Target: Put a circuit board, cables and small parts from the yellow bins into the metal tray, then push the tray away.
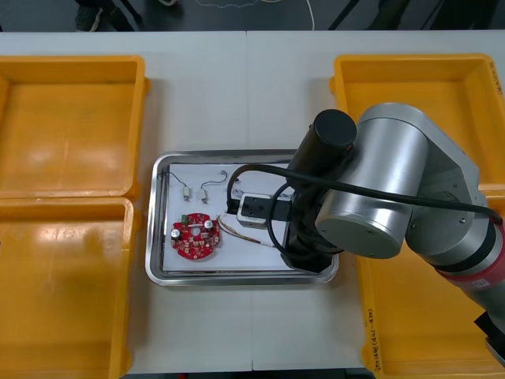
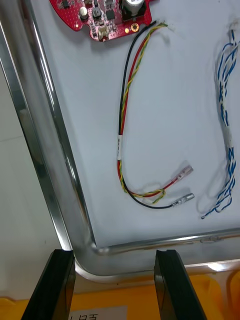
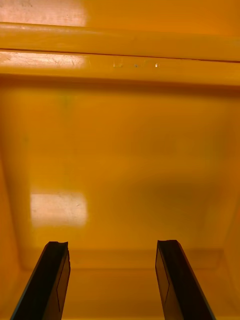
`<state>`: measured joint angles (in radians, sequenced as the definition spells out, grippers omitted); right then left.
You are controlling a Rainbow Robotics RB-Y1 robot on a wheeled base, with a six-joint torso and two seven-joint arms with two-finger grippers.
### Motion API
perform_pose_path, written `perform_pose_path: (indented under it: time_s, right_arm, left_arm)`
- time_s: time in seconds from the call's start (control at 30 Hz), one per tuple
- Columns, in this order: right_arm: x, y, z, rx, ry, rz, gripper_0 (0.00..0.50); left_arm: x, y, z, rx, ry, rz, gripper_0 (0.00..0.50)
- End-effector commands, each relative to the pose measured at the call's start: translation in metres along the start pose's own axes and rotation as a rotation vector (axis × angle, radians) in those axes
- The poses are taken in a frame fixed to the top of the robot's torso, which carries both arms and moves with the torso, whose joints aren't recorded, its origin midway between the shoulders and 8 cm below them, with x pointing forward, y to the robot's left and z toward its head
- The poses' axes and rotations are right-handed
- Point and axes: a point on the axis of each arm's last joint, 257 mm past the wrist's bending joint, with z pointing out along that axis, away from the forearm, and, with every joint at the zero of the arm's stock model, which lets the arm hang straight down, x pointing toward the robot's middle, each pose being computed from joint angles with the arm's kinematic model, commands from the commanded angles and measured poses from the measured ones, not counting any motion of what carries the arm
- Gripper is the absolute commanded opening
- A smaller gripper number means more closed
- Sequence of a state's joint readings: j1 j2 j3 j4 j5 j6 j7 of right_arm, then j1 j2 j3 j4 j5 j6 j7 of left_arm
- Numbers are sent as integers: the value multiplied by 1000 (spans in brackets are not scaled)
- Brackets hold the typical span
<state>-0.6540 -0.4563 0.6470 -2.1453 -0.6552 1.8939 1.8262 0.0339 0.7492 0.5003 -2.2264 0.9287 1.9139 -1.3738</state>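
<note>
The metal tray lies between the bins, white inside. In it are a round red circuit board, two small metal parts and a red and yellow cable. My right arm reaches over the tray's right part. In the right wrist view my right gripper stands open above the tray's corner rim, with nothing between its fingers. Ahead of it lie the red and yellow cable with a black strand, a blue and white cable and the board. My left gripper is open over a bin floor.
Two yellow bins stand at the left and two at the right, the right ones partly covered by my arm. A yellow bin edge shows just behind the right fingers. Bare table lies beyond the tray.
</note>
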Motion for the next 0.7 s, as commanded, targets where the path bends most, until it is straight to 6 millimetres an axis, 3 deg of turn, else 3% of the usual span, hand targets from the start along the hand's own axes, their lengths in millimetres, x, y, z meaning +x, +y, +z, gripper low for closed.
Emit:
perform_pose_path:
  time_s: [0.03, 0.33, 0.7]
  right_arm:
    - [-31, 0, -2, 36, -27, -134, 460]
    - [-59, 19, 11, 104, -18, -269, 461]
    - [-74, 40, 34, 113, -2, -338, 458]
  left_arm:
    - [2, 11, -12, -46, -5, 24, 500]
    - [2, 11, -12, -46, -5, 24, 500]
    - [2, 11, -12, -46, -5, 24, 500]
